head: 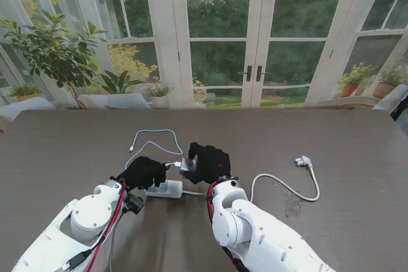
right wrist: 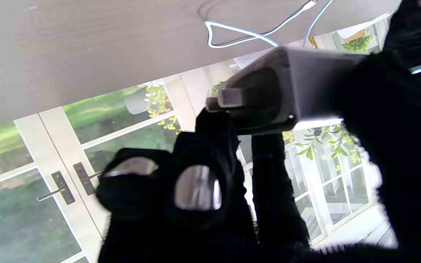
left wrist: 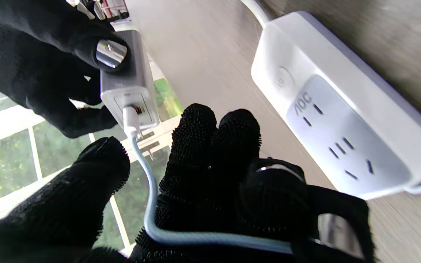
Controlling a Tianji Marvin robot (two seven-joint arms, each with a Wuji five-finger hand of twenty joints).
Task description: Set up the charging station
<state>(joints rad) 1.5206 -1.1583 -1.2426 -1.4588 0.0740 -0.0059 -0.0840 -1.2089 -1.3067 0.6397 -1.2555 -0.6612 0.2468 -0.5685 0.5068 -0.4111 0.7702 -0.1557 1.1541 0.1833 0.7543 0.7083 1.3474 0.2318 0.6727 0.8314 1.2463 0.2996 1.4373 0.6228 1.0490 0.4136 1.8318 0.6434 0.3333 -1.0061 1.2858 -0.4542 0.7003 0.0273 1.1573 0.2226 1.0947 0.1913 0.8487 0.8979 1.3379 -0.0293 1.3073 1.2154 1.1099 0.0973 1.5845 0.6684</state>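
Note:
My right hand (head: 209,162) is shut on a grey charger block (head: 187,165), held above the table. Its unfolded prongs (right wrist: 228,98) show in the right wrist view on the charger (right wrist: 298,91). A pale blue cable (left wrist: 132,120) is plugged into the charger's port (left wrist: 130,87). From there it runs between the thumb and fingers of my left hand (head: 143,171) and lies across the palm (left wrist: 196,237); thumb and fingers stand apart. The white power strip (head: 164,189) lies on the table under both hands, sockets up (left wrist: 342,120).
The cable's loose loop (head: 153,138) lies farther from me on the dark table (head: 331,138). The strip's white cord curves right to its plug (head: 303,161). Glass doors and potted plants stand beyond the far edge.

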